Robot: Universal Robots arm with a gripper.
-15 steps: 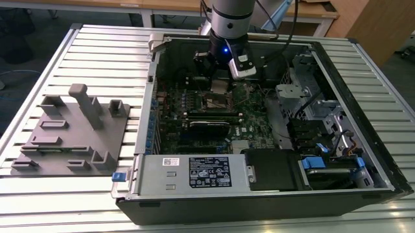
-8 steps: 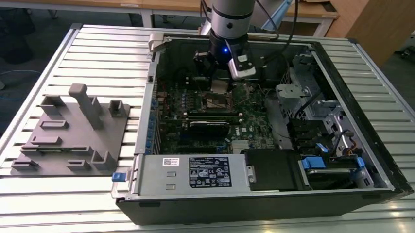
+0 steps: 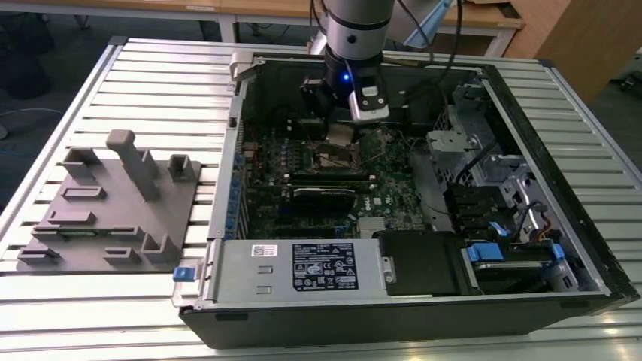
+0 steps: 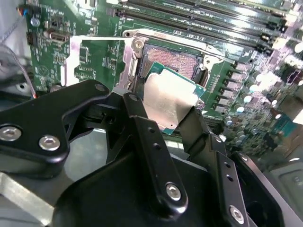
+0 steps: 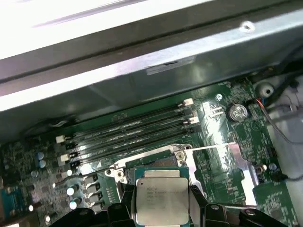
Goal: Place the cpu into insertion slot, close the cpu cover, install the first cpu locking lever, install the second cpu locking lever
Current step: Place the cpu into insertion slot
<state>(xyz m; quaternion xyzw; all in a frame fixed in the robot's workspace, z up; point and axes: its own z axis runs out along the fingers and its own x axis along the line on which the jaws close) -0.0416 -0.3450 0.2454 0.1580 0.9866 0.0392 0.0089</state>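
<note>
The slatted table (image 3: 131, 83) carries the open computer case (image 3: 401, 320). Inside it lies the green board (image 3: 263, 188) with the insertion slot (image 4: 173, 59), a dark square in a silvery rim. The cpu cover (image 4: 75, 56) is swung back and stands open beside the slot. My fingers (image 4: 147, 137) are part open on the cpu (image 4: 168, 97), pinching two opposite edges, and I hold it just above the near side of the slot; whether a corner touches the rim I cannot quite make out. I judge it light and stiff but delicate. The smooth metal top would slip under a loose pinch, and I expect its underside and the socket would not forgive a knock or a skewed landing. So the bare side edges are the place to hold, never the faces. It is a small flat square with a dull silver-grey lid, a thin green border and faint print on top.
</note>
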